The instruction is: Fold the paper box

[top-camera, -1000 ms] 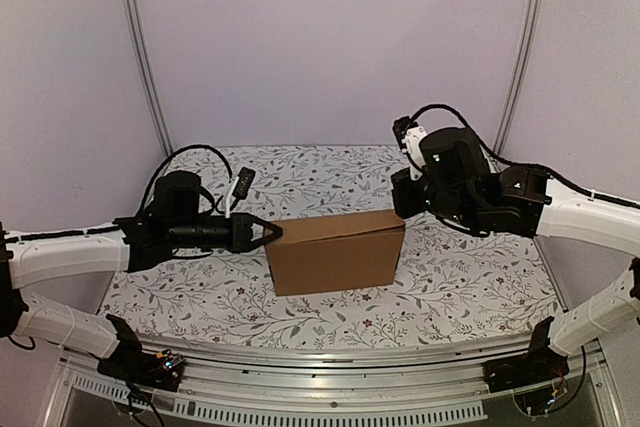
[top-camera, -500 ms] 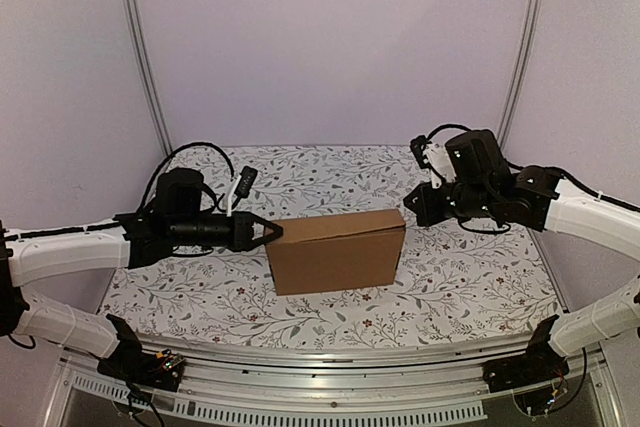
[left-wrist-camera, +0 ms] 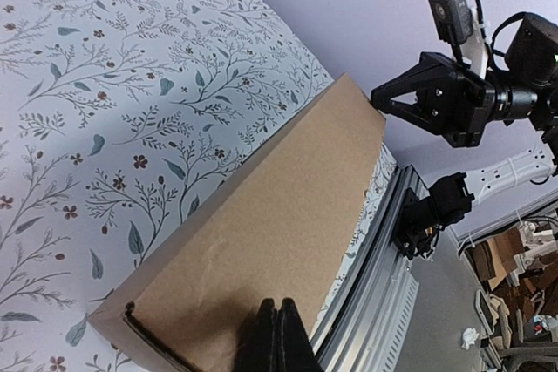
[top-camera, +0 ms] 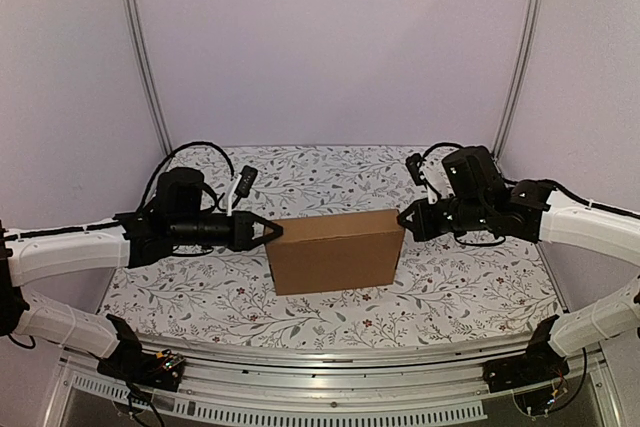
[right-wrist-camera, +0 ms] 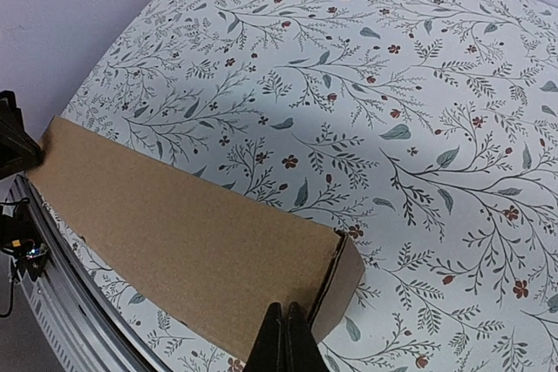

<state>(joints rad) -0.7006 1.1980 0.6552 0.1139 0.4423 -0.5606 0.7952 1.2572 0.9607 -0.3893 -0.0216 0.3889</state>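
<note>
The flowered table carries the paper box at its middle, between the two arms. The box's long side faces the arm bases.

The left gripper points at the box's upper left corner, its tips at or touching that corner. The right gripper sits just beside the upper right corner, and I cannot tell whether it touches. Each wrist view shows its own fingers pinched tight together with nothing between them, so neither arm has a hold on the cardboard.

The risk lies there. The box looks light and stands loose on the cloth, so a push from one end that the other end does not match would likely slide or turn it instead of seating a flap. A closed tip that presses on a corner could skid off or dent the edge.

The box is plain brown and unmarked, a closed rectangular shape with clean, straight edges. Its right end flap stands a little proud of the body, with a dark seam beside it. The left end shows a thin dark gap at the corner, so I judge the ends not fully tucked.
</note>
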